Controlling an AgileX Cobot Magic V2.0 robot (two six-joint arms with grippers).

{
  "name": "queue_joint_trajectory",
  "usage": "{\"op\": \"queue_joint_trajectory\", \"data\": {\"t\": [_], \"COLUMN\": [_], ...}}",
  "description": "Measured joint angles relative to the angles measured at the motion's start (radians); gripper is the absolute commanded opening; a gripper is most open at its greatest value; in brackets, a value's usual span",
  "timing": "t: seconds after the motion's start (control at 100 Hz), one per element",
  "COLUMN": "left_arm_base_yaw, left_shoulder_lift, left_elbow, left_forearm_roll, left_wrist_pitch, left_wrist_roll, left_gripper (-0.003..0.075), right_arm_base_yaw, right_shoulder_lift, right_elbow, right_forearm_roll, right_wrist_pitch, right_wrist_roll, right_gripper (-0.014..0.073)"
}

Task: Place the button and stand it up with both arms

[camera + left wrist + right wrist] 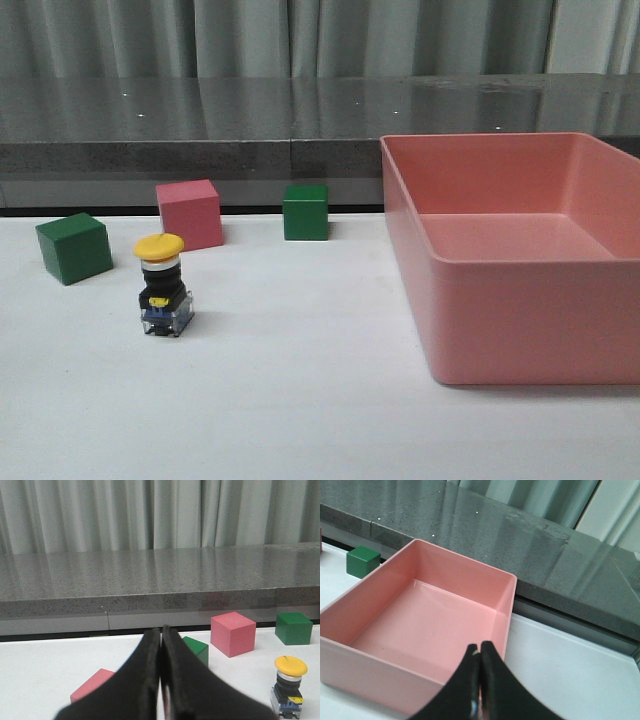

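The button [163, 286] stands upright on the white table at the left, yellow cap on top, black body, clear blue-tinted base. It also shows in the left wrist view [289, 685], off to one side of my left gripper. My left gripper [161, 632] is shut and empty, well back from the button. My right gripper [479, 650] is shut and empty, over the near corner of the pink bin [505, 630]. Neither arm shows in the front view.
A large empty pink bin [440, 300] fills the right of the table. Behind the button stand a green cube [73, 247], a pink cube [189, 213] and a second green cube [305, 211]. A flat pink block [92, 684] lies near my left gripper. A grey ledge runs behind.
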Motion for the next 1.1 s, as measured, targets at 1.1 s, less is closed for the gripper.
{"op": "queue_joint_trajectory", "data": {"t": [1.1], "left_arm_base_yaw": [0.000], "left_shoulder_lift": [0.000], "left_elbow": [0.000], "left_forearm_roll": [0.000], "left_wrist_pitch": [-0.007], "left_wrist_roll": [-0.002], "left_gripper": [-0.0020], "right_arm_base_yaw": [0.012], "right_shoulder_lift": [-0.158], "right_elbow": [0.395], "right_forearm_roll": [-0.034], "right_wrist_pitch": [-0.370], "right_wrist_roll": [0.351], "right_gripper": [-0.0061]}}
